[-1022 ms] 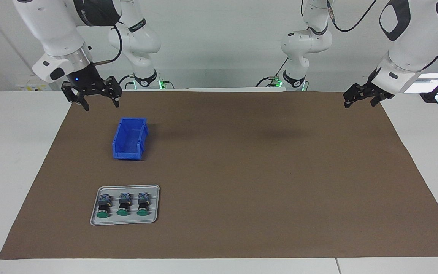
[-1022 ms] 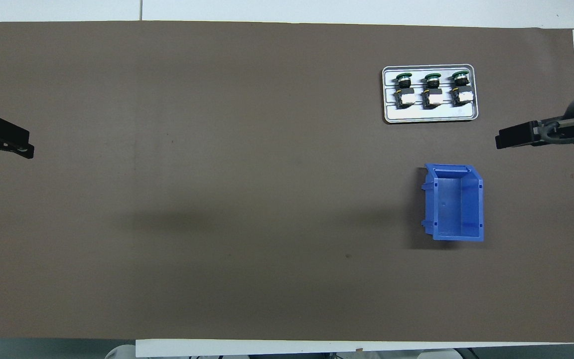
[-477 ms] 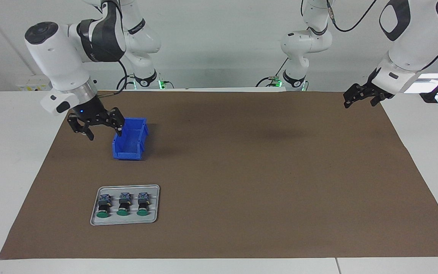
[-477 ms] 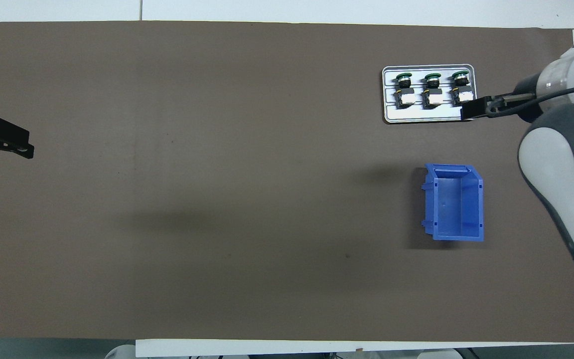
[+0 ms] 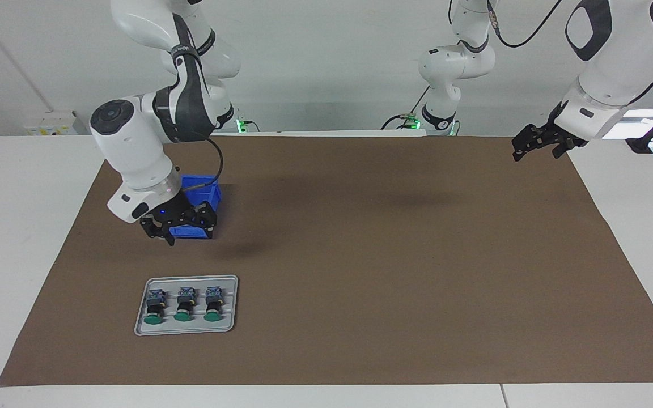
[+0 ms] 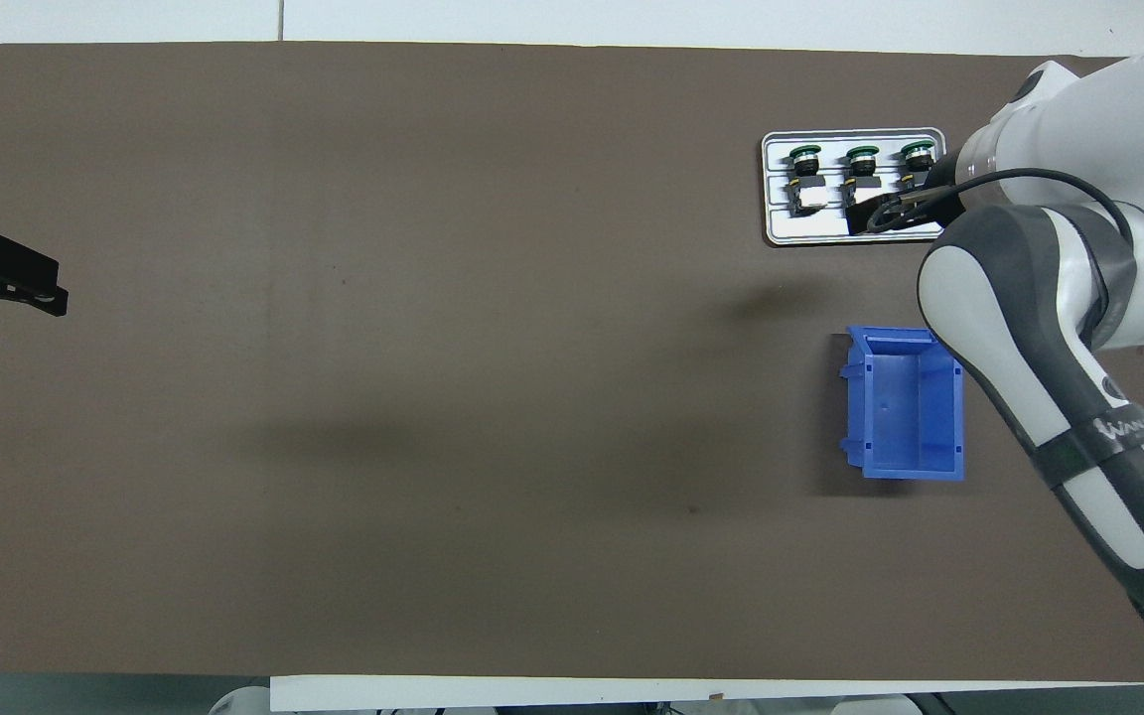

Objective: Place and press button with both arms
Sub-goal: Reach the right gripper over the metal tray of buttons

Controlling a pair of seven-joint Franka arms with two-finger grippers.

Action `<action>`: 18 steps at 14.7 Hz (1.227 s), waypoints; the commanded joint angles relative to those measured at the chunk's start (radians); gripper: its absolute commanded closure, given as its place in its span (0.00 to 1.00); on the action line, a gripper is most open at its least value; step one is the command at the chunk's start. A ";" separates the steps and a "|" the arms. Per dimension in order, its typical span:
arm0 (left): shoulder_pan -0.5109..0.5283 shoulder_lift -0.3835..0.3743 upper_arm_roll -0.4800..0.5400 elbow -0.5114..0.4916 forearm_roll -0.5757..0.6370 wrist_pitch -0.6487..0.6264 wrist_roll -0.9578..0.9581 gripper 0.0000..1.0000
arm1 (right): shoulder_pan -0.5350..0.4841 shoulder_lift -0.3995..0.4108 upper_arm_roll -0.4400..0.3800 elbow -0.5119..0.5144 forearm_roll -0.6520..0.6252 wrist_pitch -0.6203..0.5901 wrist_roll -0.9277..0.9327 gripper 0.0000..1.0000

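The right hand (image 5: 177, 231), fingers spread and holding nothing, has dropped from beside the blue bin (image 5: 202, 195) to hang over the bin-side edge of the tray (image 5: 234, 300) holding three buttons (image 5: 182, 304). The left hand (image 5: 539, 144) waits, open.

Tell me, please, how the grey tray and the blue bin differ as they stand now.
The grey tray is shallow and holds three green-capped buttons; the blue bin is deep and empty. The tray lies farther from the robots than the bin. Both sit toward the right arm's end of the brown mat.
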 commanded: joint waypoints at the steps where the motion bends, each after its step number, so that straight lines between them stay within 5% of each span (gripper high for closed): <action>1: -0.004 -0.029 0.009 -0.035 -0.007 0.022 0.004 0.00 | -0.012 0.033 0.008 0.002 -0.069 0.015 -0.041 0.08; 14: -0.004 -0.029 0.009 -0.035 -0.007 0.022 0.004 0.00 | 0.034 0.237 0.020 0.143 -0.052 0.305 -0.016 0.09; 18: -0.004 -0.029 0.009 -0.035 -0.007 0.022 0.004 0.00 | 0.047 0.277 0.019 0.178 -0.043 0.189 0.108 0.11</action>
